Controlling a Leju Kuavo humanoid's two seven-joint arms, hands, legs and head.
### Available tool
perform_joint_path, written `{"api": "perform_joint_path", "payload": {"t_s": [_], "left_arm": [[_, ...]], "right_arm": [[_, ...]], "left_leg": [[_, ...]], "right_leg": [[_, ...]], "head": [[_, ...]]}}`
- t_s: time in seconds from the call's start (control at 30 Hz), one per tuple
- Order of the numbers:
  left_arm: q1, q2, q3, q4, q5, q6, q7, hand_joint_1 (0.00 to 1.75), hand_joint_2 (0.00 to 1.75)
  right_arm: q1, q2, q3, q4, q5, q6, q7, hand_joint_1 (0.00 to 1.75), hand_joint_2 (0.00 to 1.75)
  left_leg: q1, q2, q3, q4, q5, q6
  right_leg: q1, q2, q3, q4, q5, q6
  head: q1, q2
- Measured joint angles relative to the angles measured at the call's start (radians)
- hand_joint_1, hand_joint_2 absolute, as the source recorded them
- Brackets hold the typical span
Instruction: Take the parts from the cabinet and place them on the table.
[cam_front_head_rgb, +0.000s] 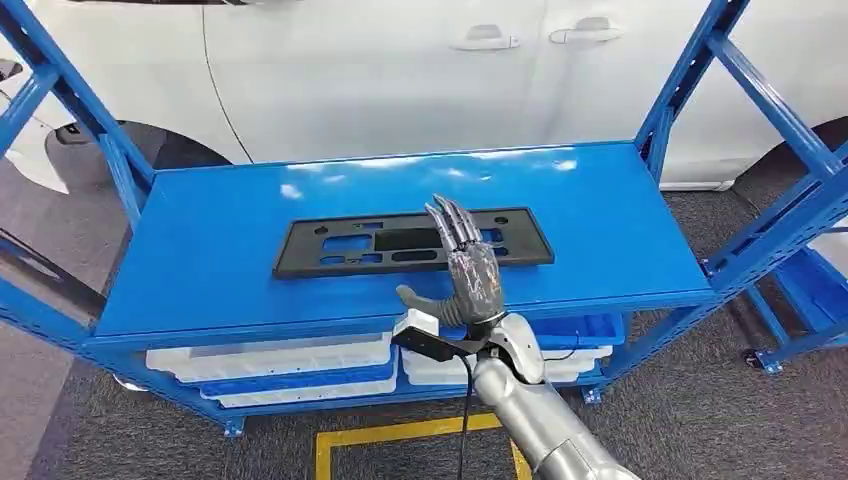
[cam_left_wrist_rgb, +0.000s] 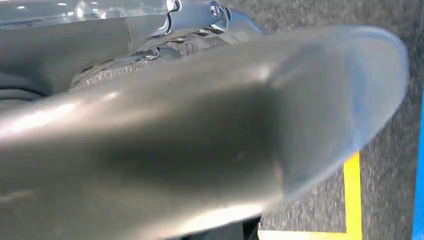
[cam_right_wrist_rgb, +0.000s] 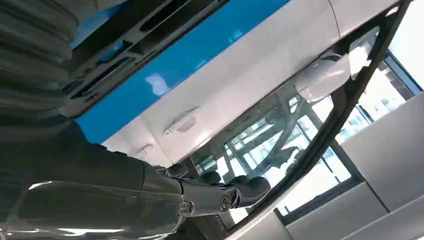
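A flat black plastic part (cam_front_head_rgb: 330, 248) with several cut-outs lies lengthwise in the middle of the blue cabinet's top shelf (cam_front_head_rgb: 200, 240). My right hand (cam_front_head_rgb: 468, 265) hovers over the part's right half, fingers stretched forward and thumb spread to the left, holding nothing. The right wrist view shows the same part (cam_right_wrist_rgb: 125, 40) on the blue shelf (cam_right_wrist_rgb: 200, 60), with my right hand's fingers (cam_right_wrist_rgb: 215, 192) extended and empty. In the left wrist view my left hand (cam_left_wrist_rgb: 200, 140) is a large blurred grey shape above the carpet, and its jointed fingers can be seen behind the thumb at the top.
White and blue trays (cam_front_head_rgb: 290, 365) are stacked on the lower shelf. A white car (cam_front_head_rgb: 400, 70) stands close behind the cabinet. Blue uprights (cam_front_head_rgb: 700, 80) frame both ends of the shelf. Yellow floor tape (cam_front_head_rgb: 400, 433) marks the grey carpet in front.
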Motion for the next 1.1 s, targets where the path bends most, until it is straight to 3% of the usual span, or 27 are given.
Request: {"api": "perform_joint_path", "payload": {"t_s": [0.03,0.07,0.13,0.17,0.2,0.23,0.3,0.33,0.37,0.4,0.47,0.5,0.53,0.57,0.63,0.67,0.7,0.73,0.83,0.87,0.97,1.03,1.07,1.1], "left_arm": [[-0.001,0.000,0.000,0.000,-0.001,0.000,0.000,0.00,0.00],[-0.002,0.000,0.000,0.000,-0.002,-0.001,0.000,0.00,0.00],[-0.002,0.000,0.000,0.000,-0.004,-0.001,0.000,0.00,0.00],[0.001,0.000,0.000,0.000,-0.004,-0.001,0.000,0.00,0.00],[0.002,0.000,0.000,0.000,-0.005,-0.001,0.000,0.00,0.00],[0.003,0.000,0.000,0.000,-0.008,-0.001,0.000,0.00,0.00],[0.001,0.000,0.001,0.000,-0.013,-0.001,0.000,0.00,0.00],[0.001,0.000,0.001,0.000,-0.015,-0.002,0.000,0.00,0.00],[0.000,0.000,0.001,0.000,-0.019,-0.003,0.000,0.00,0.00],[-0.003,0.000,0.001,0.000,-0.022,-0.003,0.000,0.00,0.00],[-0.003,0.000,0.001,0.000,-0.024,-0.004,0.000,0.00,0.00],[-0.003,0.000,0.002,0.000,-0.025,-0.004,0.001,0.00,0.00],[-0.003,0.000,0.002,0.000,-0.029,-0.004,0.001,0.00,0.00],[-0.005,0.000,0.002,0.000,-0.032,-0.003,0.001,0.00,0.00],[-0.008,0.000,0.002,0.000,-0.037,-0.002,0.002,0.00,0.00],[-0.008,0.000,0.002,0.000,-0.040,-0.002,0.002,0.00,0.00],[-0.007,0.000,0.002,0.000,-0.040,-0.001,0.004,0.00,0.00],[-0.005,0.000,0.002,0.000,-0.041,0.001,0.006,0.00,0.00],[-0.006,0.000,0.002,0.000,-0.043,0.001,0.009,0.00,0.00],[-0.007,0.000,0.002,0.001,-0.043,0.001,0.011,0.00,0.00],[-0.008,0.000,0.002,0.001,-0.046,0.002,0.011,0.00,0.00],[-0.010,0.001,0.002,0.001,-0.047,0.002,0.011,0.00,0.00],[-0.010,0.001,0.002,0.001,-0.047,0.002,0.011,0.00,0.00],[-0.010,0.000,0.002,0.001,-0.047,0.002,0.011,0.00,0.00]], "right_arm": [[-0.003,0.000,0.000,0.003,0.015,0.000,0.001,0.00,1.75],[-0.008,0.004,0.000,0.010,0.035,0.000,0.003,0.00,1.75],[-0.009,0.012,0.001,0.024,0.091,0.000,0.013,0.00,1.75],[-0.007,0.016,0.002,0.032,0.121,0.000,0.015,0.00,1.75],[-0.005,0.018,0.002,0.037,0.139,0.000,0.017,0.00,1.75],[-0.005,0.023,0.003,0.044,0.166,0.000,0.021,0.00,1.75],[-0.006,0.040,0.003,0.058,0.206,0.000,0.028,0.00,1.75],[-0.008,0.046,0.005,0.064,0.218,0.000,0.031,0.00,1.75],[-0.013,0.051,0.010,0.075,0.227,0.000,0.033,0.00,1.75],[-0.015,0.054,0.015,0.084,0.233,0.000,0.036,0.00,1.75],[-0.016,0.063,0.028,0.101,0.238,0.000,0.037,0.00,1.75],[-0.018,0.067,0.035,0.108,0.240,0.000,0.037,0.00,1.75],[-0.020,0.071,0.041,0.114,0.248,-0.001,0.039,0.00,1.75],[-0.024,0.073,0.048,0.121,0.250,-0.001,0.039,0.00,1.75],[-0.023,0.073,0.059,0.140,0.254,-0.001,0.045,0.00,1.75],[-0.019,0.073,0.064,0.149,0.254,-0.001,0.046,0.00,1.75],[-0.014,0.073,0.068,0.156,0.255,-0.001,0.046,0.00,1.75],[-0.012,0.073,0.073,0.161,0.256,-0.001,0.046,0.00,1.75],[-0.013,0.073,0.083,0.170,0.263,-0.001,0.048,0.00,1.75],[-0.014,0.072,0.088,0.174,0.264,-0.001,0.050,0.00,1.75],[-0.009,0.072,0.107,0.178,0.275,-0.001,0.061,0.00,1.75],[-0.008,0.072,0.115,0.178,0.281,-0.001,0.063,0.00,1.75],[-0.009,0.072,0.120,0.178,0.281,-0.001,0.063,0.00,1.75],[-0.009,0.073,0.124,0.178,0.281,-0.001,0.064,0.00,1.75]], "left_leg": [[0.002,0.001,-0.007,0.027,-0.013,-0.004],[0.003,0.001,-0.039,0.092,-0.045,-0.008],[0.004,0.001,-0.133,0.261,-0.111,-0.015],[0.004,0.001,-0.170,0.320,-0.118,-0.016],[0.004,0.001,-0.182,0.324,-0.097,-0.016],[0.004,0.001,-0.169,0.279,-0.056,-0.014],[0.004,0.002,-0.092,0.092,0.059,-0.008],[0.003,0.002,-0.064,0.024,0.077,-0.002],[-0.004,0.002,-0.053,0.007,0.063,0.001],[-0.005,0.001,-0.055,0.010,0.060,0.011],[-0.008,-0.001,-0.056,0.010,0.055,0.020],[0.001,0.000,-0.051,0.001,0.059,0.027],[0.003,0.000,-0.046,-0.003,0.060,0.031],[0.004,0.001,-0.045,-0.003,0.058,0.037],[0.002,0.001,-0.043,-0.003,0.053,0.043],[0.002,0.001,-0.042,-0.002,0.051,0.044],[0.002,0.000,-0.039,-0.001,0.047,0.044],[0.002,0.000,-0.034,-0.001,0.043,0.042],[0.002,-0.002,-0.013,0.001,0.028,0.035],[-0.003,-0.002,-0.012,0.003,0.023,0.029],[-0.001,0.000,-0.011,-0.002,0.019,0.011],[0.002,0.001,-0.010,0.004,0.010,0.000],[0.002,0.001,-0.020,0.036,-0.010,-0.005],[0.002,0.001,-0.054,0.109,-0.050,-0.009]], "right_leg": [[0.000,-0.001,0.009,-0.006,-0.002,-0.005],[0.000,-0.002,0.012,-0.006,-0.006,-0.011],[0.004,-0.003,0.019,-0.005,-0.014,-0.018],[0.006,-0.003,0.022,-0.005,-0.018,-0.019],[0.007,-0.002,0.029,-0.005,-0.023,-0.018],[0.007,-0.001,0.037,-0.005,-0.028,-0.018],[0.007,0.000,0.057,-0.004,-0.042,-0.013],[0.007,-0.001,0.061,-0.003,-0.049,-0.009],[0.013,0.001,0.061,0.000,-0.052,-0.002],[0.012,0.001,0.058,-0.001,-0.052,0.002],[0.011,-0.001,0.061,-0.004,-0.055,0.010],[0.015,0.000,0.063,-0.003,-0.059,0.017],[0.010,-0.001,0.058,0.015,-0.072,0.022],[0.009,-0.002,0.032,0.063,-0.098,0.026],[0.002,-0.002,-0.064,0.236,-0.168,0.033],[0.002,-0.002,-0.106,0.305,-0.184,0.036],[0.001,-0.002,-0.132,0.332,-0.174,0.037],[0.000,-0.002,-0.128,0.304,-0.140,0.036],[0.000,-0.003,-0.024,0.049,0.013,0.022],[0.006,-0.004,-0.008,0.022,0.000,0.016],[0.012,0.001,-0.009,0.011,-0.004,0.007],[0.001,0.000,0.002,-0.005,0.002,-0.004],[0.002,-0.001,0.009,-0.009,0.000,-0.010],[0.002,-0.003,0.011,-0.009,-0.002,-0.015]], "head": [[0.001,0.000],[-0.001,0.000],[0.000,0.000],[-0.001,0.000],[-0.001,0.000],[-0.001,0.000],[-0.001,0.000],[-0.001,0.000],[0.000,0.000],[0.000,0.000],[0.000,0.000],[0.001,0.000],[0.001,0.000],[0.006,0.000],[0.005,0.000],[0.006,0.000],[0.006,0.000],[0.006,0.000],[0.006,0.000],[0.005,0.000],[0.005,0.000],[0.005,0.000],[0.003,0.000],[0.003,0.000]]}}
